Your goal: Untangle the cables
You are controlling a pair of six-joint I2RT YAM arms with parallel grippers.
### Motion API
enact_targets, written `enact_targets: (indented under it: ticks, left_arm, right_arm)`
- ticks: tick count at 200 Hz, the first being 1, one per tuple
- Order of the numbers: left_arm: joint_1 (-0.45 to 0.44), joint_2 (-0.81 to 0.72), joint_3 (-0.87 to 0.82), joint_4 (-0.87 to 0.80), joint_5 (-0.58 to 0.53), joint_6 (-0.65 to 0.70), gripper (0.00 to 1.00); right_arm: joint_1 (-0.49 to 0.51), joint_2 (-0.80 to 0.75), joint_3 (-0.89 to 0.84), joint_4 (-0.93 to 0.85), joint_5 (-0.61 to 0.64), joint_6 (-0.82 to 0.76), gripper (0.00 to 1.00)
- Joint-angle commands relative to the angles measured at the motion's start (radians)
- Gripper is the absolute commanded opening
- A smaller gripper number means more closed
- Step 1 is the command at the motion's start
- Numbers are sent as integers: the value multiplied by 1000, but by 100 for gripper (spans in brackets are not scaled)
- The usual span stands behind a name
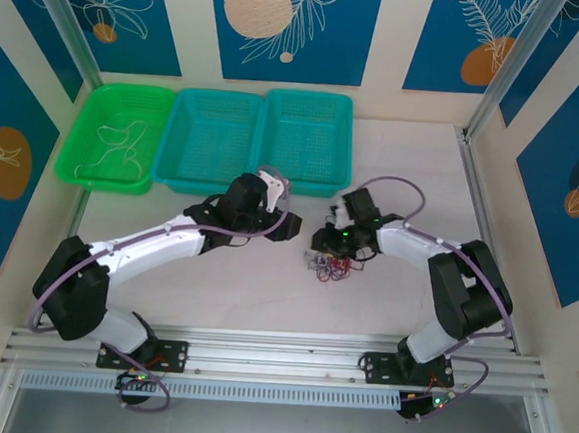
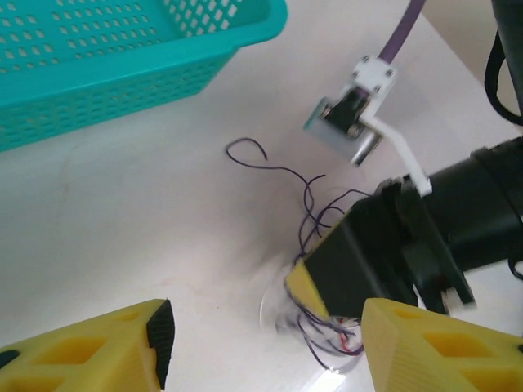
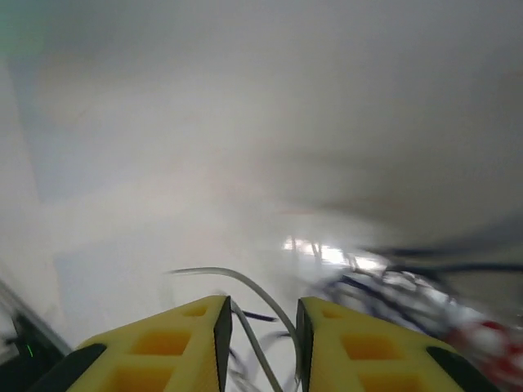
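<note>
The cables [image 1: 332, 268] are heaped on the counter [image 1: 263, 295] directly beneath the right claw [image 3: 260, 327], closing on a whitish strand; the left claw [image 2: 261, 347], released, is beside them.

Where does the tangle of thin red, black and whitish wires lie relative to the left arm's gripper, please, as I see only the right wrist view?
Observer: The tangle of wires lies on the white table between the arms. The left gripper hovers close on its left, jaws open.
Operator: Thank you. Is any wire lying apart from it?
Observer: Yes, a whitish looping wire lies in the light green plastic basket at the far left.
Operator: What stands next to that?
Observer: A teal plastic basket, then a second teal basket to its right.
</note>
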Motion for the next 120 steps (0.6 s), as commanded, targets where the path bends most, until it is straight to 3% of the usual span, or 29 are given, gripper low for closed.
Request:
enact_targets:
  ticks: [1,32,55,74,97,120]
  left_arm:
    - [42,-94,-40,-55,-79,33,65]
    - [130,-201,-145,-105,-59,14,65]
    - [155,-241,-192,-118,74,24,64]
    - [151,-204,-206,-98,259,41,64]
    - [147,-145,-211,-81,346,55,63]
    - [140,-82,-167,-143,396,139,63]
  right_arm:
    - [136,50,115,26,-68,-155,29]
    - [190,42,125,96,-87,-130,40]
    - [143,-81,63,127,-75,-91,42]
    - [114,-202,8,118,-26,-76,45]
    - [68,-317,-62,123,-17,-50,58]
    - [49,-371,-106,112,4,-28,60]
